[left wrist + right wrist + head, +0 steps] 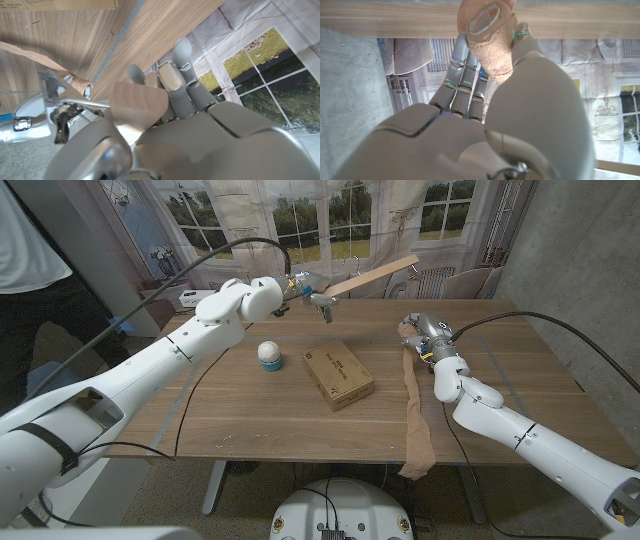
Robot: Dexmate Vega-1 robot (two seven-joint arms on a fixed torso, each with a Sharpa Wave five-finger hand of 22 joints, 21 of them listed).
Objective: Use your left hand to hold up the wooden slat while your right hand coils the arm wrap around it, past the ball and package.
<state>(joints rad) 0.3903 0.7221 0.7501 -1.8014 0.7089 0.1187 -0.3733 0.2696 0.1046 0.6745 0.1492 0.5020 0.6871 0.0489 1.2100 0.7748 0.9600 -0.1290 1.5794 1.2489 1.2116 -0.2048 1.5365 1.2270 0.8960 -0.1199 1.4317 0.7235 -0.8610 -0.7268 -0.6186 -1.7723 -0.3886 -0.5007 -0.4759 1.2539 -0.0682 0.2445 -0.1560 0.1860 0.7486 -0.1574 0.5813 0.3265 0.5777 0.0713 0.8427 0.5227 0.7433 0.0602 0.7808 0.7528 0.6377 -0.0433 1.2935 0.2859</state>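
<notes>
Left robot hand [303, 286] grips the wooden slat [372, 276] at its near end, raised above the far tabletop [250, 410], slanting up to the right. Ball [269, 356] and package [338, 375] rest mid-tabletop, apart. Right robot hand [424, 332] clutches the arm wrap [413, 415] roll; its tail trails off the near edge.

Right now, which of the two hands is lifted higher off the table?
The left hand: it holds the slat in the air above the ball, while the right hand grips the wrap lower above the table.
</notes>
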